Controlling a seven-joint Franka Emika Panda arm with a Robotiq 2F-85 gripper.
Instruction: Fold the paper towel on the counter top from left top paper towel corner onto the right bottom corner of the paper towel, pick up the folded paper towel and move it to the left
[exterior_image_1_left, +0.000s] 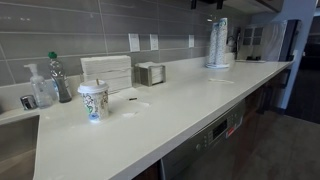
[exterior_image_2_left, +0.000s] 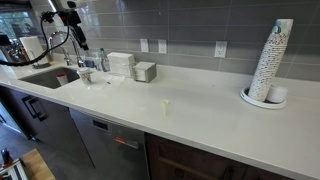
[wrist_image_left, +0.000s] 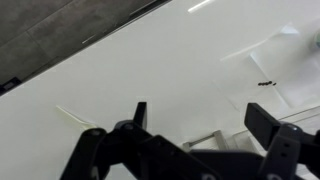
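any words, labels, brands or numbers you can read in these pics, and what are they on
No text reads clearly in any view.
On the paper cup: a round green mark, too blurred to read.
On the stack of cups: dark print, too small to read.
The wrist view shows no writing.

both exterior views: along counter (exterior_image_1_left: 200, 110) from opposite ends, sharing cup (exterior_image_1_left: 93, 100) | wrist view: close, downward
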